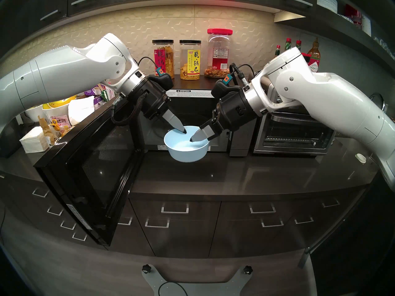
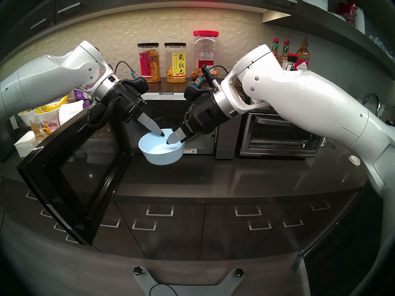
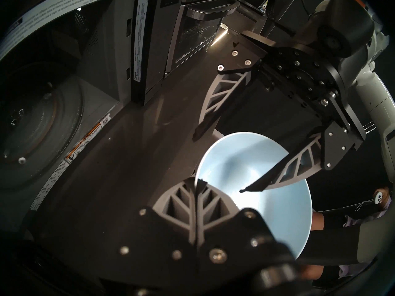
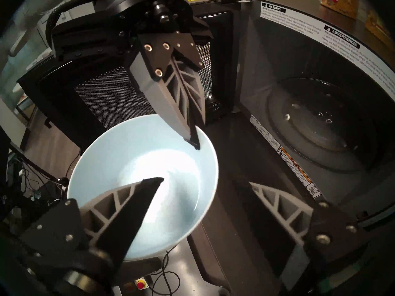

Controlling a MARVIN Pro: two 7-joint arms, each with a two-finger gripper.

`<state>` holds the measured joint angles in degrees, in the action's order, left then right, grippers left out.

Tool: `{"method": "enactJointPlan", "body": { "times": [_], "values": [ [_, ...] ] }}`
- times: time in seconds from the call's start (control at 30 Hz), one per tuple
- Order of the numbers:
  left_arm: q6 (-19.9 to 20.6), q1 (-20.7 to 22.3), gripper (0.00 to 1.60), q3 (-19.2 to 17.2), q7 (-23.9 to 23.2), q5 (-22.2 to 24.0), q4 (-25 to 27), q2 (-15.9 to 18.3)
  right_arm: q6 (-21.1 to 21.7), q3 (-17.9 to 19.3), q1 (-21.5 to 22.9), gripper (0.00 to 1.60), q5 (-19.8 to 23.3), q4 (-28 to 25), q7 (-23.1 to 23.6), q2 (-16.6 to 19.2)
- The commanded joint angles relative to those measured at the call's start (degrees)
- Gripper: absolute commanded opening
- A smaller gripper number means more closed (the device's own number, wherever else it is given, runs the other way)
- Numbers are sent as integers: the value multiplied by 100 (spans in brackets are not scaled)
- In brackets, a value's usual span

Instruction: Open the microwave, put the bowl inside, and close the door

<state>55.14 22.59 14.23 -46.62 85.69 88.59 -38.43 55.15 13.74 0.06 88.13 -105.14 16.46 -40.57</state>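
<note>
Bowl [image 1: 186, 147], small, round and light blue with a paler inside, hangs in the air just in front of the open microwave [image 1: 193, 109], above the dark table [image 1: 245, 173] and not yet inside the cavity. The left gripper [image 1: 184, 131] has its fingers pressed together on the bowl's far-left rim, one finger inside the wall and one outside, as the left wrist view shows. The right gripper [image 1: 199, 139] stands with its fingers wide apart around the bowl's right rim: one finger [image 4: 136, 205] reaches into the bowl, the other [image 4: 280, 205] stays outside it, and neither is seen pressing the wall. Behind the bowl the glass turntable [image 4: 320, 126] lies bare in the grey cavity. White stickers on the frame read "WARNING" and "ADVERTENCIA", and an orange-striped label on the sill also reads "WARNING". The door [image 1: 96, 167] is swung out to the left, its mesh window facing the head camera. On top of the microwave stand two black-lidded jars [image 1: 190, 60] of snacks with Chinese lettering on red and yellow labels, and a red-lidded jar [image 1: 219, 52]. A stainless toaster oven [image 1: 292, 135] sits to the right, with sauce bottles behind it, one marked "TABASCO" [image 1: 313, 56]. Bananas [image 2: 53, 104] in white bowls lie far left.
</note>
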Motion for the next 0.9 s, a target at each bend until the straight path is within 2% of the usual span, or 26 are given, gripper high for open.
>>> {"method": "enactJointPlan", "body": {
  "times": [0.0,0.13,0.27,0.33,0.37,0.4,0.43,0.5,0.53,0.57,0.63,0.87],
  "values": [
    [-14,124,0,-71,6,12,-4,2,-15,50,138,80,-16,17,2,14],
    [-14,127,0,-69,15,25,-15,-11,-15,39,147,70,-21,25,21,18],
    [-14,133,0,-67,28,39,-24,-22,-15,16,149,53,-42,41,47,15],
    [-14,134,0,-66,28,44,-29,-24,-15,9,153,41,-48,41,55,16],
    [-14,135,0,-65,28,46,-32,-24,-15,7,154,18,-50,41,58,17],
    [-14,134,0,-65,30,52,-35,-24,-15,4,156,6,-54,40,61,19],
    [-14,134,0,-64,30,56,-39,-25,-15,1,157,0,-57,40,64,21],
    [-14,130,0,-63,29,74,-48,-22,-15,-7,156,0,-70,45,72,22],
    [-14,127,13,-62,25,80,-52,-20,-15,-9,153,0,-72,44,70,25],
    [-14,126,75,-62,24,84,-54,-18,-15,-10,151,0,-73,42,70,28],
    [-14,125,160,-61,20,91,-57,-15,-15,-22,141,0,-95,60,85,30],
    [-14,123,160,-69,42,120,-63,-17,-15,-46,139,0,-127,80,99,52]
  ]
}}
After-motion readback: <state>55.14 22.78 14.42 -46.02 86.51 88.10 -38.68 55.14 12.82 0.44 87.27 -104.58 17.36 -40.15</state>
